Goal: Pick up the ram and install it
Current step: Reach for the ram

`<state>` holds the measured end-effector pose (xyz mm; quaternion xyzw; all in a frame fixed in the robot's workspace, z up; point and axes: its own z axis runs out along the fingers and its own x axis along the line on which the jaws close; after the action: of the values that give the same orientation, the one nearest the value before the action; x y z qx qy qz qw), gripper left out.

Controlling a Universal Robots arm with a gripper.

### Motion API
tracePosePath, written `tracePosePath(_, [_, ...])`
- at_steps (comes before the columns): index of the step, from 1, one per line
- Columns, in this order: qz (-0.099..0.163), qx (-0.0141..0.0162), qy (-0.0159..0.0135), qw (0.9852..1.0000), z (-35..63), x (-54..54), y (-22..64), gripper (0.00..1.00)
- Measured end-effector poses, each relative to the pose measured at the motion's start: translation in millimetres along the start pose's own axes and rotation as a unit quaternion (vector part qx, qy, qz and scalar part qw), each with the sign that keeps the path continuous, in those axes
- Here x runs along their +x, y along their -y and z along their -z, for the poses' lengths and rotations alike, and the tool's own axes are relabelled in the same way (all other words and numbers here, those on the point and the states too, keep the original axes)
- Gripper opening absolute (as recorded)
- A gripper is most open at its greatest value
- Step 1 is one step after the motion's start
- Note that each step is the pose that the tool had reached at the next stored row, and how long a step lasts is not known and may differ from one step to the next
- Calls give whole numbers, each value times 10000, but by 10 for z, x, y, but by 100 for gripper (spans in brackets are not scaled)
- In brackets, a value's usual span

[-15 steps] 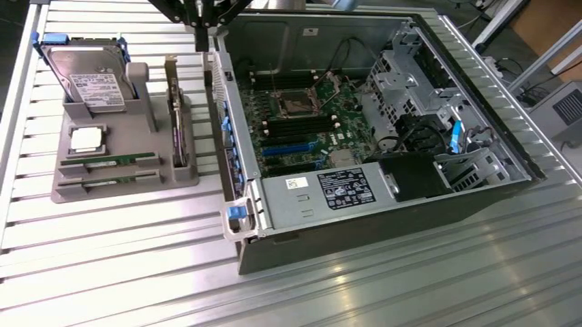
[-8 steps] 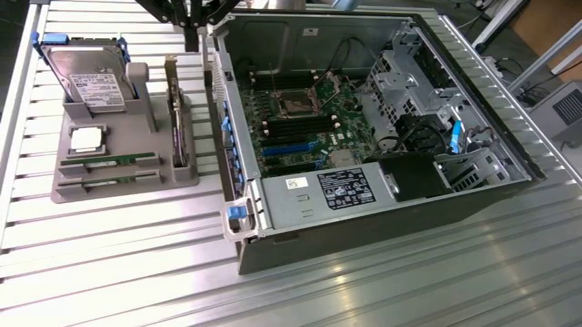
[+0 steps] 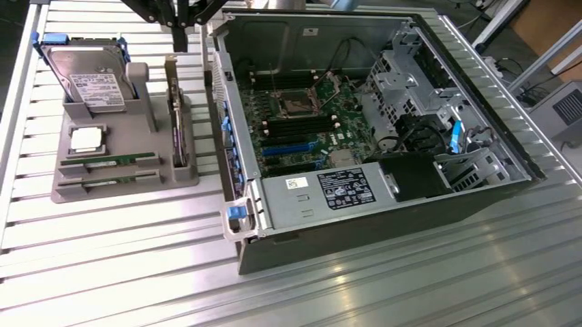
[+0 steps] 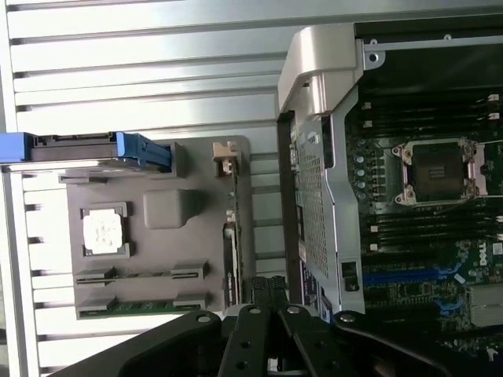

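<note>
The gripper (image 3: 180,42), fingers together and empty, hangs by the gray holder's (image 3: 136,139) edge. The ram (image 3: 108,182) lies in its slot there, well apart. Approach step, I judge; grasping needs fingers opened over the stick.

Fingers (image 3: 180,39), seemingly shut, hang near the grey holder (image 3: 127,133) bearing the ram (image 3: 108,162)

I see green ram (image 3: 108,182) in plain grey tray (image 3: 136,143). Processor (image 3: 86,139) silver. Hard drive (image 3: 88,80) silver with white label, blue caddy (image 3: 56,38). Motherboard (image 3: 309,119) dark green on my feed, black slots plus couple of blue ones (image 3: 289,148). Case (image 3: 364,225) grey, blue latch (image 3: 236,212). Gripper (image 3: 180,46) all black. Table (image 3: 118,259) silver, ribbed stripes.
</note>
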<state>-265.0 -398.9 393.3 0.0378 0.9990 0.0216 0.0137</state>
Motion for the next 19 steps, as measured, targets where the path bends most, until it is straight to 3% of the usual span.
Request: tracePosePath(19, [0,0,2,10000,8,256,19,11])
